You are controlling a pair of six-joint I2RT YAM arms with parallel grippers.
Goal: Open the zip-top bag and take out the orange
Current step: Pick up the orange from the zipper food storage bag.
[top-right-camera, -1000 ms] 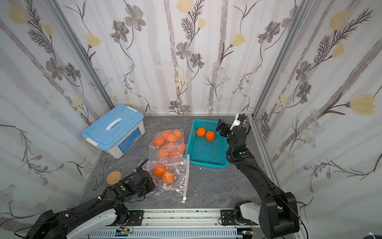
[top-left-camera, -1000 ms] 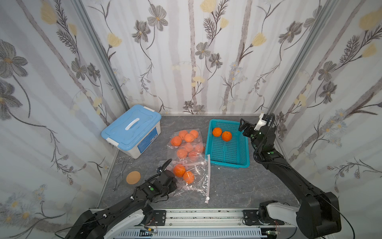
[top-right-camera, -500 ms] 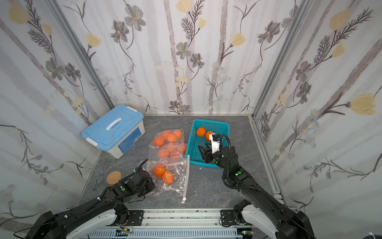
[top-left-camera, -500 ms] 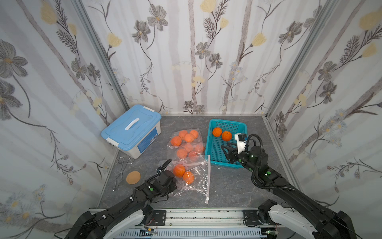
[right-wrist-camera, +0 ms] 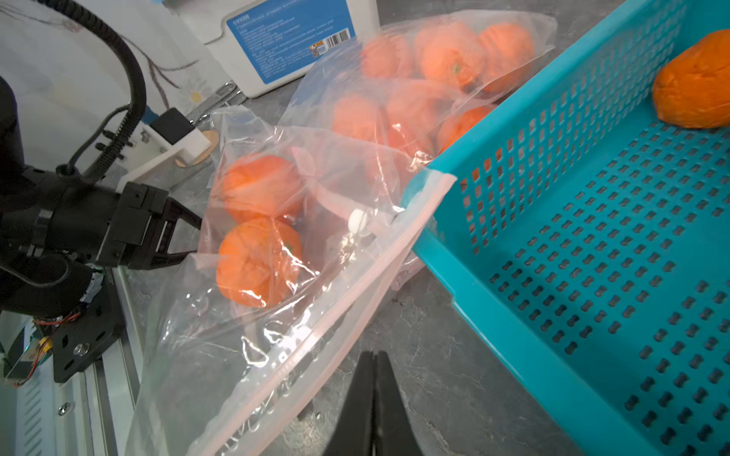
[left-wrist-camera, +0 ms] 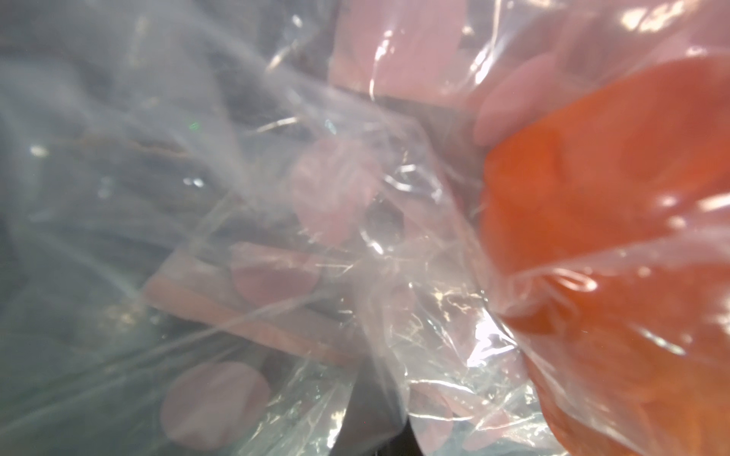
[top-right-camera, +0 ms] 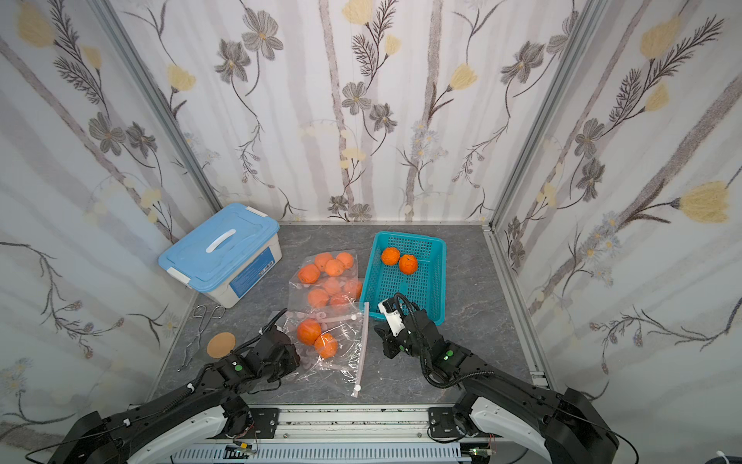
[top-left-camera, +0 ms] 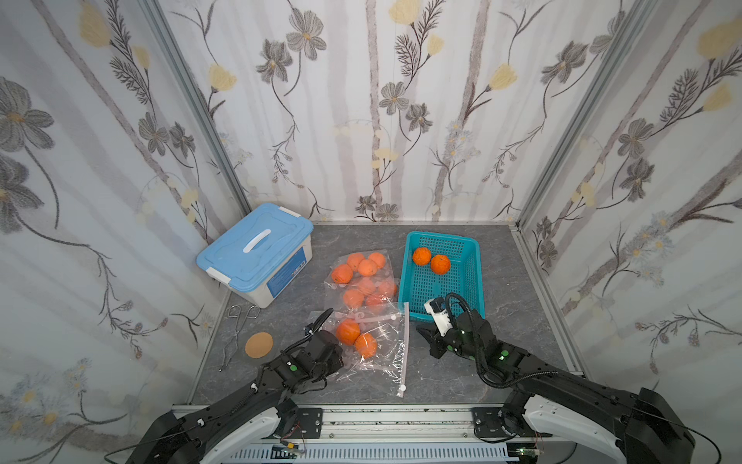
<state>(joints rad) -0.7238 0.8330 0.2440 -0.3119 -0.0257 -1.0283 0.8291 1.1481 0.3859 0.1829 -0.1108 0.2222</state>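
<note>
Zip-top bag (top-left-camera: 381, 355) lies near the front edge of the worktop (top-left-camera: 522, 281), about midway along it; two oranges (top-left-camera: 347, 332) sit inside it, touching each other. Left hand (right-wrist-camera: 191, 237) pinches the bag film on the side opposite the zip strip (right-wrist-camera: 339, 312). Right hand (right-wrist-camera: 373, 379) is pressed together, holds nothing, and sits just beside the zip strip; the teal basket (top-left-camera: 480, 277) stands behind it.
</note>
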